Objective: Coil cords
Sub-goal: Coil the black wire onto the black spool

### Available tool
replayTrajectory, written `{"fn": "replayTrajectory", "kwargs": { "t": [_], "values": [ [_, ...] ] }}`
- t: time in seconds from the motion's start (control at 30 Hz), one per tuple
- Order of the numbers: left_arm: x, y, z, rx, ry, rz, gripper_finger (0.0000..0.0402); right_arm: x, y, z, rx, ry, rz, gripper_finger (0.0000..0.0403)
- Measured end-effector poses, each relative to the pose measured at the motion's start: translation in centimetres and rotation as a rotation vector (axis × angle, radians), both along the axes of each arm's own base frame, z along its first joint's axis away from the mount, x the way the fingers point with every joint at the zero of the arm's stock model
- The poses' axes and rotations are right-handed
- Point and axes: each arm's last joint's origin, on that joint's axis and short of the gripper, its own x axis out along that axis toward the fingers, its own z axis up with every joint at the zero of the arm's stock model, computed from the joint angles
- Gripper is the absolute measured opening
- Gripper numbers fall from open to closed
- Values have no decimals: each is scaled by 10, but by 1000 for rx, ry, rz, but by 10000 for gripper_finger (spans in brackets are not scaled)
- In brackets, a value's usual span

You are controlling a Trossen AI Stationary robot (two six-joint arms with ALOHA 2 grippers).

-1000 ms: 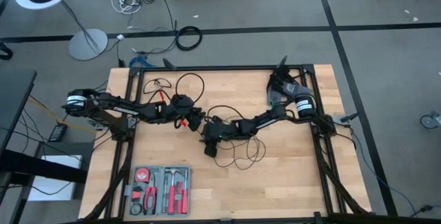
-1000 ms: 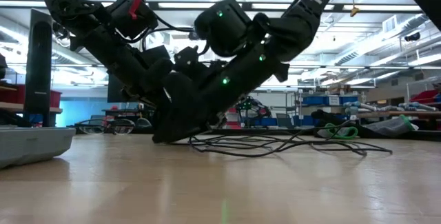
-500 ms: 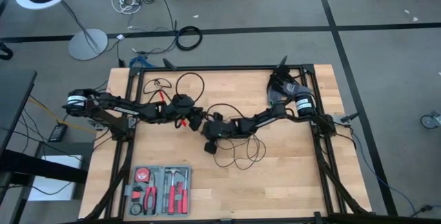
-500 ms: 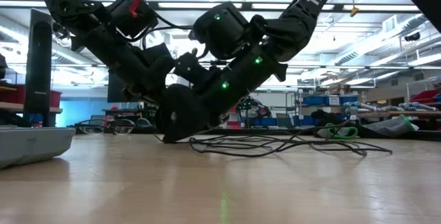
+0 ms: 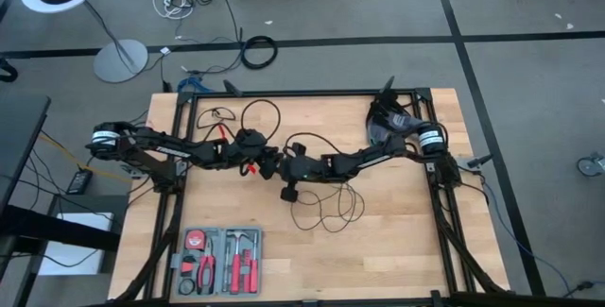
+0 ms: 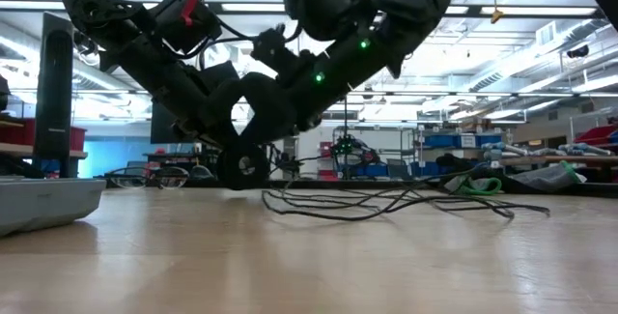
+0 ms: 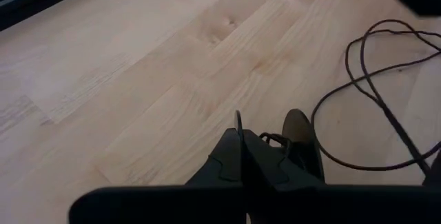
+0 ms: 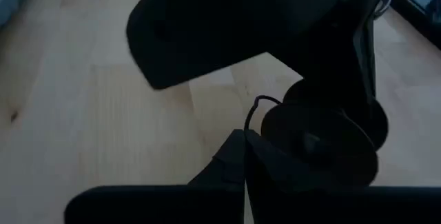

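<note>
Robotics lab: storage shelves (image 6: pixel 454 145) (ceiling strip lights (image 6: pixel 541 10))

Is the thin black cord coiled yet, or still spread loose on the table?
Still spread. The cord lies in loose, uneven loops across the wooden table; in the low view its strands sprawl flat, not gathered.

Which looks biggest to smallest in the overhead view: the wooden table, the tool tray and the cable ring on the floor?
1. Wooden table
2. Tool tray
3. Cable ring, though it lies on the floor, farther from the camera, so it looks smaller than it is.
</note>
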Motion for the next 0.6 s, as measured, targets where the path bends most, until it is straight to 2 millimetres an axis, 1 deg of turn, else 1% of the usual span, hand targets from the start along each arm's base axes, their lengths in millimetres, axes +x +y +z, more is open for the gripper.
{"fn": "replayTrajectory", "kwargs": {
  "t": [0.13, 0.27, 0.37, 0.5, 0.6],
  "values": [
    [0, 0, 0, -2, 5, -1, 0, -3, -8, 11, -63, 0, -63, 1],
    [-2, -1, -3, -15, 34, -13, 0, -9, -17, 14, -125, 66, -155, 0],
    [-3, -1, -4, -20, 47, -14, 0, -12, -22, 19, -130, 72, -173, 0],
    [-3, -1, -3, -31, 45, -24, 0, -19, -29, 8, -40, 163, -218, 0],
    [-2, -2, -3, -45, 29, -41, 0, -21, -31, -2, 1, 213, -246, 0]
  ]
}}
